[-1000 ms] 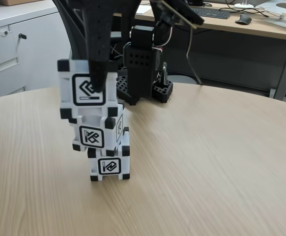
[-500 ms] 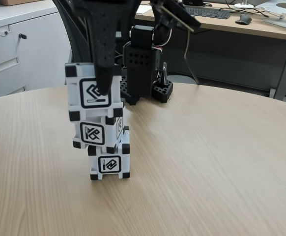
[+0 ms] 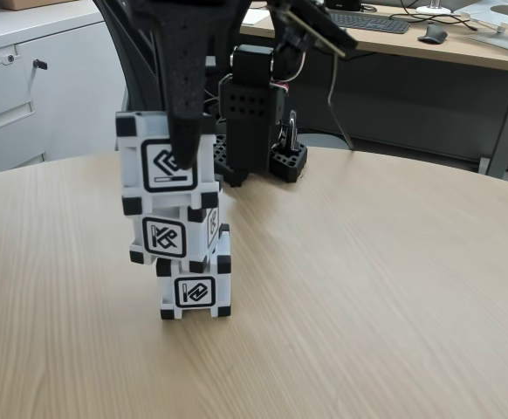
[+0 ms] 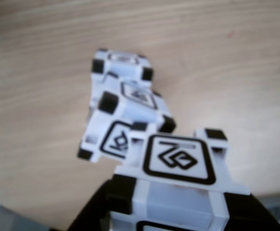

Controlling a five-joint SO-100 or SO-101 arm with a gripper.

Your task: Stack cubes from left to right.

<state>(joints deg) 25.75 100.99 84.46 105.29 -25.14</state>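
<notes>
Three white-grey cubes with black corners stand as a crooked tower on the wooden table [image 3: 385,288]. The bottom cube [image 3: 195,292] rests on the wood. The middle cube [image 3: 174,236] sits on it, shifted left and turned a little. The top cube [image 3: 154,166] sits on the middle one, offset left. My gripper [image 3: 181,155] comes down from above and is shut on the top cube, one black finger across its front face. The wrist view looks down the tower: top cube [image 4: 178,161] between the gripper [image 4: 173,219] fingers, middle cube [image 4: 123,127], bottom cube [image 4: 123,65].
The arm's black base [image 3: 254,113] and a small black holder [image 3: 287,161] stand at the table's far edge behind the tower. Beyond are a grey cabinet [image 3: 27,78] and a desk with a keyboard [image 3: 372,22]. Bare wood lies to the right and front.
Since one second ago the gripper has carried the top cube a little to the right and down onto the middle cube. Nothing has moved over the last half second.
</notes>
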